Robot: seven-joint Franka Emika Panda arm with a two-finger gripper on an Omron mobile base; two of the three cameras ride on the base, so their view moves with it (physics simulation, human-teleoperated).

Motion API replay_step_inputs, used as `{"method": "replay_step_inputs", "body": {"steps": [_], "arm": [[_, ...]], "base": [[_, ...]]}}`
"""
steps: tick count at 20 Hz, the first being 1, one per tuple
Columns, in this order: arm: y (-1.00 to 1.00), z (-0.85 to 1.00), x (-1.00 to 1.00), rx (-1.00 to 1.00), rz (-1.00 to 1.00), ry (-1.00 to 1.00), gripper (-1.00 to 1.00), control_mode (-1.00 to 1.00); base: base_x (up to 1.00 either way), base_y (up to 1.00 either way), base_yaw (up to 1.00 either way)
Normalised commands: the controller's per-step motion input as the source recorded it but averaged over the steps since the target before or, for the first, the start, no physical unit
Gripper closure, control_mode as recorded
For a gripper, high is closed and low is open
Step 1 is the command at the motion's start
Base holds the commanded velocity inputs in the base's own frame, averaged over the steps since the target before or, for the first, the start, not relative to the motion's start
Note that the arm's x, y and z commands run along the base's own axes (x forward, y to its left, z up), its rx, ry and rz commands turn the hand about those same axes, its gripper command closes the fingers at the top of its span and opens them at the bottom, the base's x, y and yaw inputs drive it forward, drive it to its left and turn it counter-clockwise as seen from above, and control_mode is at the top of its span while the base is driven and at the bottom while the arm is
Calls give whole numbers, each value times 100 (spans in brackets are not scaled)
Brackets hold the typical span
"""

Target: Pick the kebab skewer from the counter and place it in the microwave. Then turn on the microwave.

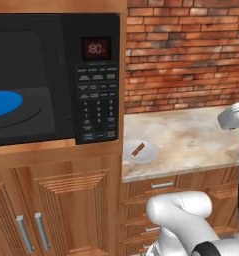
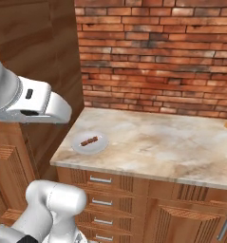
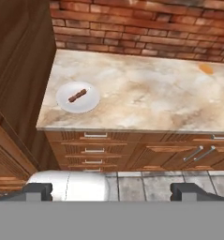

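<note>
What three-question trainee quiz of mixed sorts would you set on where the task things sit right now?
1. True or false: the kebab skewer lies on a small white plate.
2. Which end of the counter holds that plate? A) the end beside the wooden cabinet of the microwave B) the middle C) the far end with the orange item
3. Fill in: the blue round plate sits inside the ____.

Key: 1 true. 2 A: it is near the front corner. 3 microwave; its interior is in plain view. The claw is open, well away from the skewer.
</note>
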Motion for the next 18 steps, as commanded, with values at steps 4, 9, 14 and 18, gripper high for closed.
{"method": "replay_step_inputs", "body": {"steps": [4, 9, 14, 18], "arm": [[0, -25, 0, 6, 0, 6, -100, -100], [0, -32, 0, 2, 0, 1, -100, -100], [0, -27, 1, 2, 0, 0, -100, -100], [0, -7, 10, 3, 0, 2, -100, -100]], "base": [[0, 0, 0], [0, 0, 0], [0, 0, 0], [0, 0, 0]]}}
